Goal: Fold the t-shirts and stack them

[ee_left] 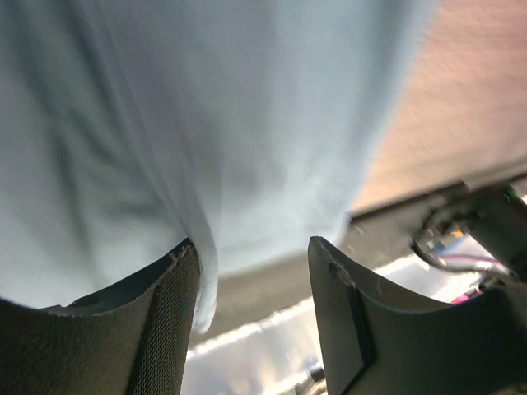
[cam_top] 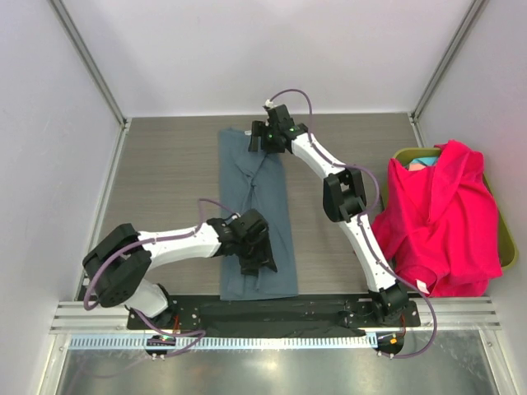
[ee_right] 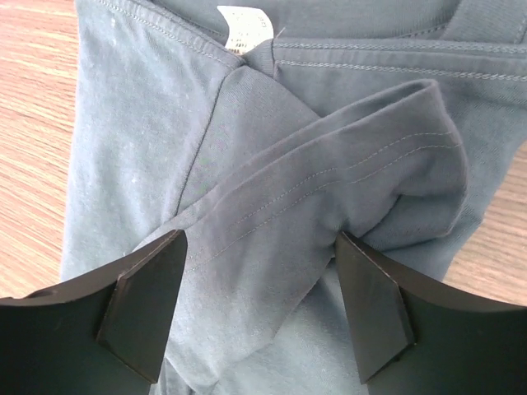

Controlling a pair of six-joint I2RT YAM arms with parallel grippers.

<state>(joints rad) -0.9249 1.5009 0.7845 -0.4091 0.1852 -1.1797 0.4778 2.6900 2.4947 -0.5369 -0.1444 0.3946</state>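
A slate grey-blue t-shirt (cam_top: pixel 255 206) lies on the table folded into a long narrow strip running from far to near. My right gripper (cam_top: pixel 256 141) is at its far, collar end. In the right wrist view this gripper (ee_right: pixel 259 236) is open, its jaws straddling a folded sleeve (ee_right: pixel 329 189) below the white neck label (ee_right: pixel 244 29). My left gripper (cam_top: pixel 254 261) is over the strip's near end. In the left wrist view it (ee_left: pixel 252 244) is open, with the shirt's hem (ee_left: pixel 206 164) lying against the left finger (ee_left: pixel 165 321). A bright pink-red t-shirt (cam_top: pixel 440 218) drapes over the bin.
The olive-green bin (cam_top: pixel 509 239) stands at the right edge, with a bit of teal and pale pink cloth (cam_top: pixel 422 161) showing at its far end. A black mounting rail (cam_top: pixel 263 314) runs along the near table edge. White walls enclose the table on three sides.
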